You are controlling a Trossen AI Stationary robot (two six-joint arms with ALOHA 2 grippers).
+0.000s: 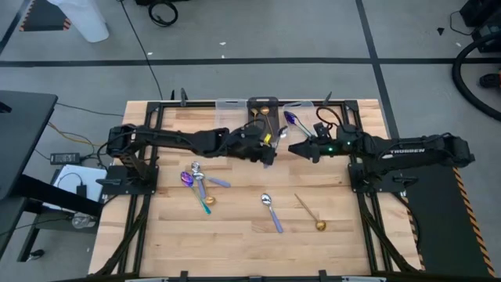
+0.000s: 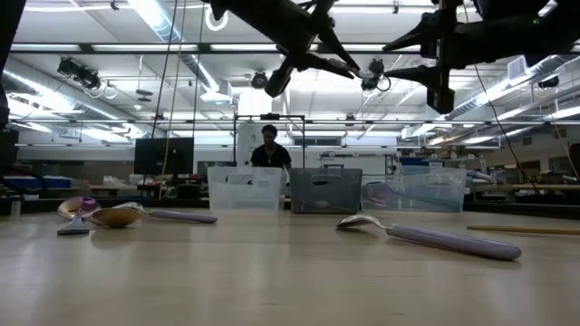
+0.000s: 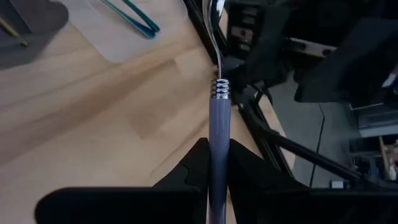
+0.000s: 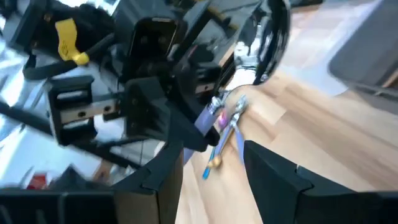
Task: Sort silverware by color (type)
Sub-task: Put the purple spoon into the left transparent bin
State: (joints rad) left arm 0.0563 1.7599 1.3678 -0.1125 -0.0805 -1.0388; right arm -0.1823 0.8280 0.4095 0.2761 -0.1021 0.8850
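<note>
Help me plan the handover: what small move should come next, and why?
Probably carry the left claw, shut on the lavender-handled spoon, toward the bins; the right claw stands open and empty beside it.

Pale wood table, glossy metal spoon with matt lilac handle.

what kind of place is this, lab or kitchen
Most likely a robotics lab or workshop: the low view shows an open hall with ceiling strip lights and a person at benches, and the wooden table sits in a black metal frame.
</note>
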